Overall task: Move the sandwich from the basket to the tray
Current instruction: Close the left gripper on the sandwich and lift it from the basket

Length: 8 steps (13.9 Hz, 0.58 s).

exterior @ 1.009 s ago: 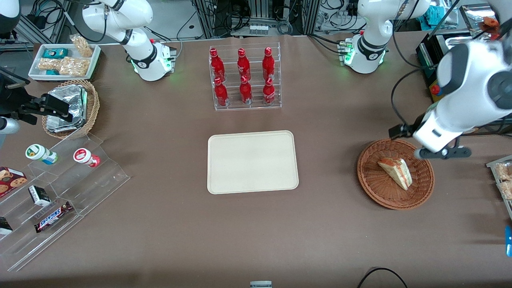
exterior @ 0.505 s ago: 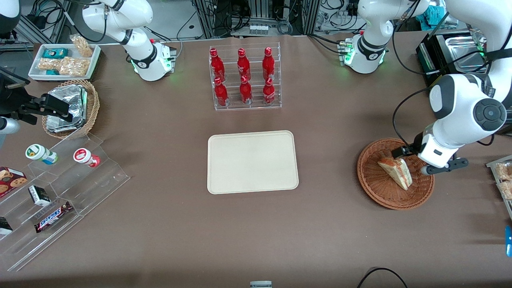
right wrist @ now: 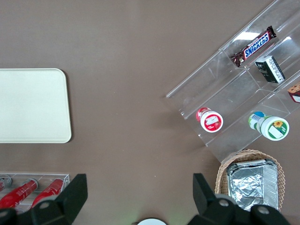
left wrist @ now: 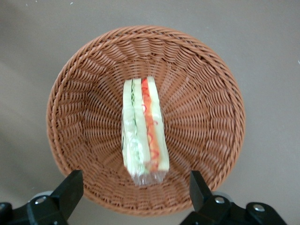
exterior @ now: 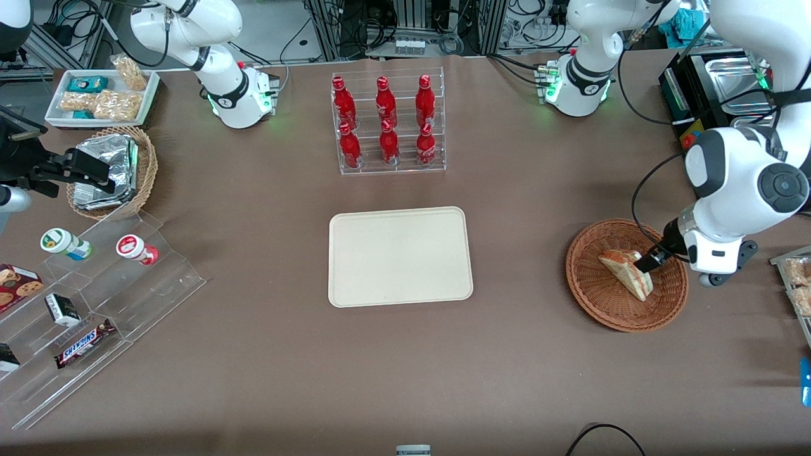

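The left arm (exterior: 738,183) is showing glossy white rounded shells with dark grey joint caps; a round cap is facing out at 3 o'clock. A black cable is looping from its 9 o'clock side. The gripper (left wrist: 136,197) is ending in black wedge-shaped fingers (left wrist: 70,190) with silver screws.

A brown table (exterior: 253,367) is seen filling most of the scene. At its far edge, metal racks (exterior: 412,25) hung with tangled cables (exterior: 76,19) are seen.
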Tool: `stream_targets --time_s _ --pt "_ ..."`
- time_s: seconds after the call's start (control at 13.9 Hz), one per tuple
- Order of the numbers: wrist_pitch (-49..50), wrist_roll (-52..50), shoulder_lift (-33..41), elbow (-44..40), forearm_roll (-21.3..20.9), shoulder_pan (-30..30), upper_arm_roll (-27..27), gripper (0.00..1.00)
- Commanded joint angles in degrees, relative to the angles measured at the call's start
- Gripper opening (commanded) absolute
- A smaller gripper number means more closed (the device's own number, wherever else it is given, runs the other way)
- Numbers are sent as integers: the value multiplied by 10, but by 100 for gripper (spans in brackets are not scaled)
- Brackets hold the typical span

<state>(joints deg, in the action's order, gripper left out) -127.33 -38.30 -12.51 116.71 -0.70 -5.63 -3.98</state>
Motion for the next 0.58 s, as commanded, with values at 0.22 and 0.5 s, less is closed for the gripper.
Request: stream_targets --time_s 0.22,0.5 --pt "-49 -78 -65 -2 1 -3 -5 100" --pt "-31 -88 -80 3 -4 0 -5 41"
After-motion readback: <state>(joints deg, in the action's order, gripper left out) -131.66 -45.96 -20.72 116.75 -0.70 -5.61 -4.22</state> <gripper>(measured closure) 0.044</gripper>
